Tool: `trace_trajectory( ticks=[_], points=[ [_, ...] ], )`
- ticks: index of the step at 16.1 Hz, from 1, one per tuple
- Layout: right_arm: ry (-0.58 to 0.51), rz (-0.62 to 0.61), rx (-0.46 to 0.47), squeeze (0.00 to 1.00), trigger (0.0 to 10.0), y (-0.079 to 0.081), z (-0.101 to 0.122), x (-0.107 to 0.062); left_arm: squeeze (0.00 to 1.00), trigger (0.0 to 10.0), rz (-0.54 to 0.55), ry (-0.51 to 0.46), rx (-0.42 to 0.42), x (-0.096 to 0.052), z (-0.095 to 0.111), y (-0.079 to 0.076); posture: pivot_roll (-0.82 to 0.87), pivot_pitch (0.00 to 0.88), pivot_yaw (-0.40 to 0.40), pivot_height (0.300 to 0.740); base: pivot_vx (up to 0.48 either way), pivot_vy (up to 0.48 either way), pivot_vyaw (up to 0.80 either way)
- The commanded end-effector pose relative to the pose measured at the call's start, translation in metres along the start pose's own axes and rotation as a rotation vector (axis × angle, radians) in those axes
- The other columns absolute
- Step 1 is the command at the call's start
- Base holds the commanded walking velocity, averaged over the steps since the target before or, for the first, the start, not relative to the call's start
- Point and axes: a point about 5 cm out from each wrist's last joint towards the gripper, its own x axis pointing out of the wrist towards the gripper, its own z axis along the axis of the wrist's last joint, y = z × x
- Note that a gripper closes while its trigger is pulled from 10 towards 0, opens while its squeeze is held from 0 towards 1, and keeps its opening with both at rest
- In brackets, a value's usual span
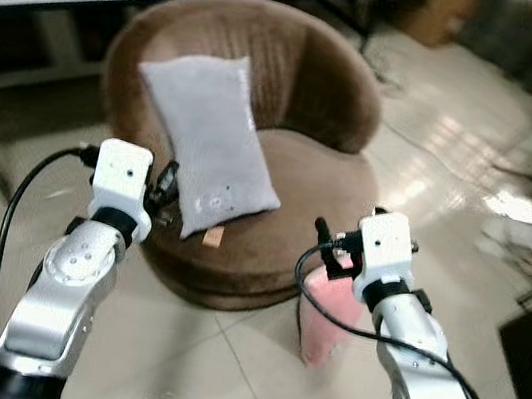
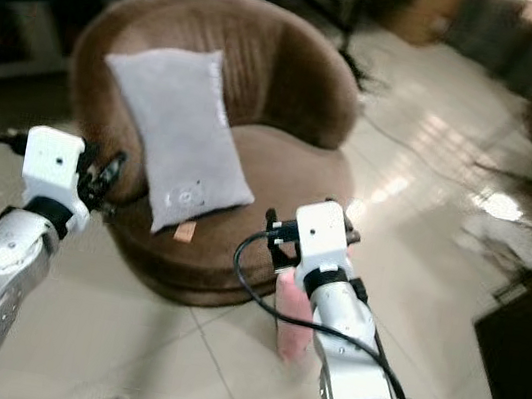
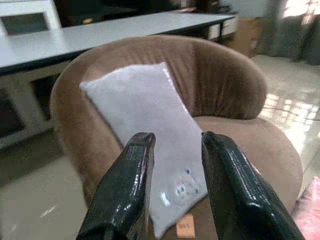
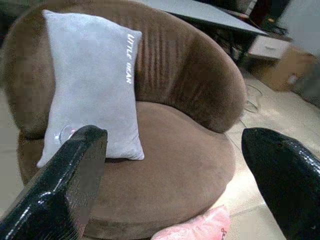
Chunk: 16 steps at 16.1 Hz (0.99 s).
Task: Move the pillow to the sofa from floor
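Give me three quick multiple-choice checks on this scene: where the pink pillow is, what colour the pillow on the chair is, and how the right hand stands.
1. Where is the pink pillow?
A. On the chair seat
B. On the floor against the chair's base
C. On the table

2. What colour is the pillow on the chair?
A. Grey
B. Green
C. Yellow

3. How is the right hand?
A. Shut on the pink pillow
B. Open and holding nothing
C. Shut on the grey pillow

Answers:
1 B: the pink pillow stands on the tiled floor by the brown chair.
2 A: the grey pillow leans on the backrest.
3 B: the right hand has its fingers wide apart above the pink pillow.
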Motion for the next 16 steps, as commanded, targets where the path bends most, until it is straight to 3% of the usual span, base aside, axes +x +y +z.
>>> trace_trajectory(
  ticks=[1, 16],
  points=[
    [-0.007, -0.017, -0.015, 0.00, 10.0, -0.0050, 0.0011, 0.0000, 0.00, 10.0, -0.024, -0.015, 0.007, 0.0017, 0.0052, -0.0054, 0.00, 0.057, 0.000, 0.740, 0.000, -0.480, 0.80],
    [-0.019, -0.010, -0.026, 0.00, 10.0, -0.0052, 0.0020, 0.0012, 0.00, 10.0, -0.025, -0.022, 0.019, 0.0035, 0.0067, -0.0064, -0.01, 0.054, -0.001, 0.740, 0.000, -0.480, 0.80]
  ],
)
